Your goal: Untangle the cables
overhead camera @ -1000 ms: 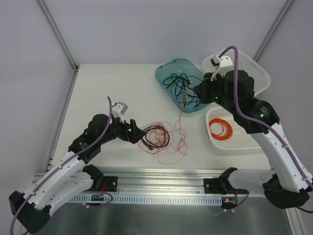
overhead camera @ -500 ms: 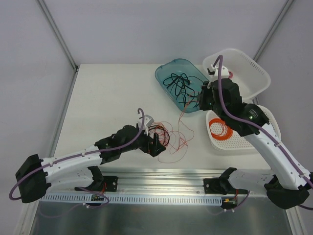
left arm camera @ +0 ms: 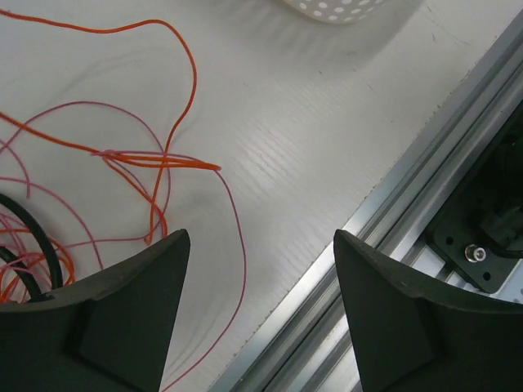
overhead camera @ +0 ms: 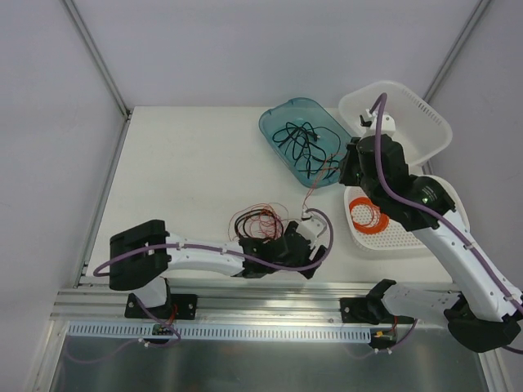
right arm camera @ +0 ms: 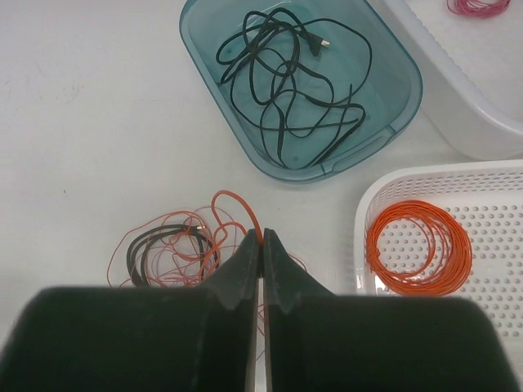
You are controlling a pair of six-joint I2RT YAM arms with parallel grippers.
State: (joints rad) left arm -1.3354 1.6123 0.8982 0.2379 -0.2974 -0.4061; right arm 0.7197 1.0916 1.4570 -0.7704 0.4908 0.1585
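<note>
The cables are a loose tangle (overhead camera: 257, 222) of thin red wires around a black cord, lying near the table's front. In the right wrist view the tangle (right arm camera: 172, 249) sits left of my right gripper (right arm camera: 261, 238), which is shut on one orange-red wire rising out of it. Seen from above, that gripper (overhead camera: 341, 169) hangs between the teal tray and the white perforated tray. My left gripper (overhead camera: 315, 260) is low at the tangle's right, close to the front rail. Its jaws (left arm camera: 261, 237) stand open above a single red strand (left arm camera: 237, 245); looped wires (left arm camera: 155, 163) lie just beyond.
A teal tray (overhead camera: 274, 122) holds loose black cords (right arm camera: 294, 82). A white perforated tray (overhead camera: 409, 237) carries a neat orange coil (right arm camera: 418, 245). A white basket (overhead camera: 425, 110) at the back right holds a small pink coil (right arm camera: 476, 6). The aluminium rail (left arm camera: 409, 220) runs along the front edge.
My left arm swept from the tangle's left across to its right front and its jaws narrowed a little. The right gripper drew back rightward with its wire. The tangle stayed about where it was.
</note>
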